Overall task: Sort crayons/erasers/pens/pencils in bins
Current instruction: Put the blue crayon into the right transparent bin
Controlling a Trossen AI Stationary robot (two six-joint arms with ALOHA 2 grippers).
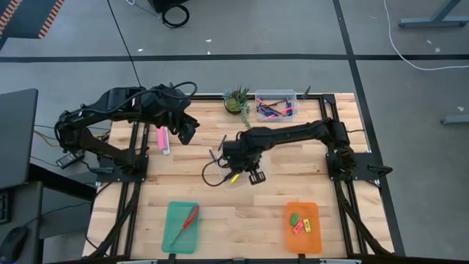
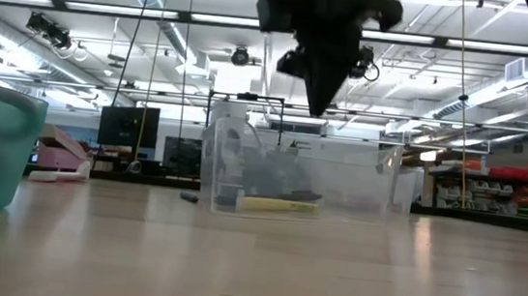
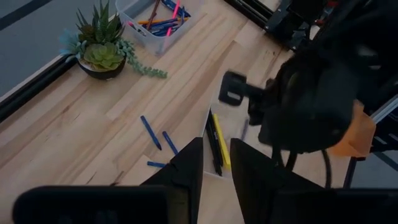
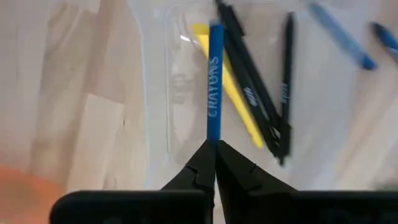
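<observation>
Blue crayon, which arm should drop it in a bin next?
Right, likely. The right gripper is already shut on the blue crayon, hanging above the clear bin. The left gripper is away, near the pink box, holding nothing.

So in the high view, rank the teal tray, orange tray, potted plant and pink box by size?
1. teal tray and orange tray: look alike, not ranked apart.
2. potted plant.
3. pink box, partly hidden by the left arm.
</observation>
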